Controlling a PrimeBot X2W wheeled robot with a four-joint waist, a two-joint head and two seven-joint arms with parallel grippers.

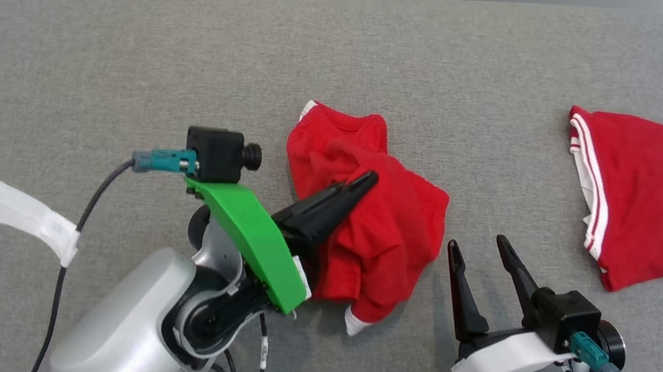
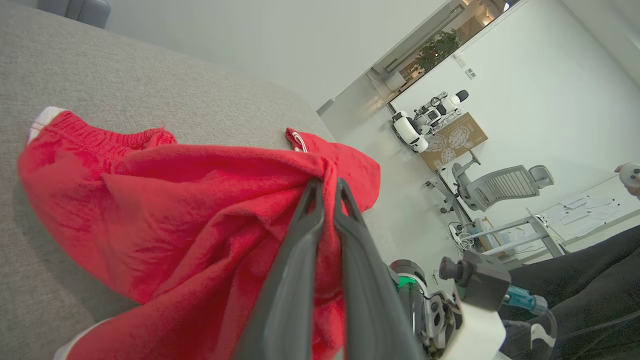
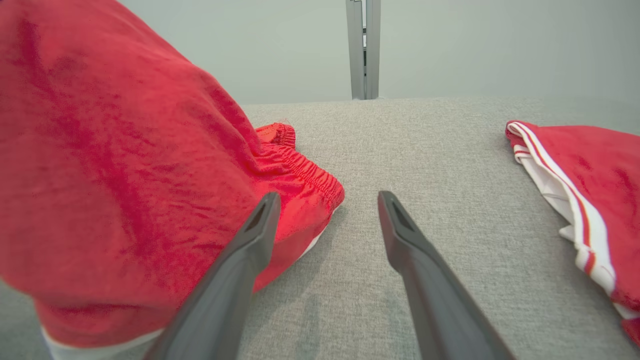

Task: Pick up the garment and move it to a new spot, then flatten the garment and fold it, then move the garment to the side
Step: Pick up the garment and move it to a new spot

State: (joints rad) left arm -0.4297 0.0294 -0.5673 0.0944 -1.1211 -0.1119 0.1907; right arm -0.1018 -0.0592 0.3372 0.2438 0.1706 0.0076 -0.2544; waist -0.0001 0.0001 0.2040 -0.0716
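Item under inspection: the garment (image 1: 378,228), red shorts with white trim, bunched on the grey sofa cushion (image 1: 119,74). The left gripper (image 1: 366,182) is clamped on a fold of it, fingers together with cloth drawn up to a peak between them. The left wrist view confirms this, with red fabric pinched at the fingertips (image 2: 311,192).

Orientation: the heap's long axis runs roughly across the left gripper's fingers. The elastic waistband (image 1: 342,123) lies beyond the fingertips, and a white hem corner (image 1: 356,323) lies back by its wrist.

The right gripper (image 1: 478,244) stands just beside the garment, on the side away from the left gripper. Its jaws are wide apart and hold nothing. The right wrist view sets its fingertips (image 3: 267,202) against the waistband end, with bare cushion between the two fingers.

A second red garment (image 1: 662,203) with white stripes lies flat, well apart, beyond the right gripper's outer side.

View differences: the left wrist view takes in the room past the sofa, with an office chair (image 2: 500,185), another robot (image 2: 420,125), a patterned cardboard panel (image 2: 452,140), a plant (image 2: 437,47) and a person's hand (image 2: 630,177) holding a pale device. The right wrist view gives a plain wall and a metal post (image 3: 363,50).

Markings: white cable tags (image 1: 32,218) sit behind the left gripper, with no print legible. No brand can be read on either garment.
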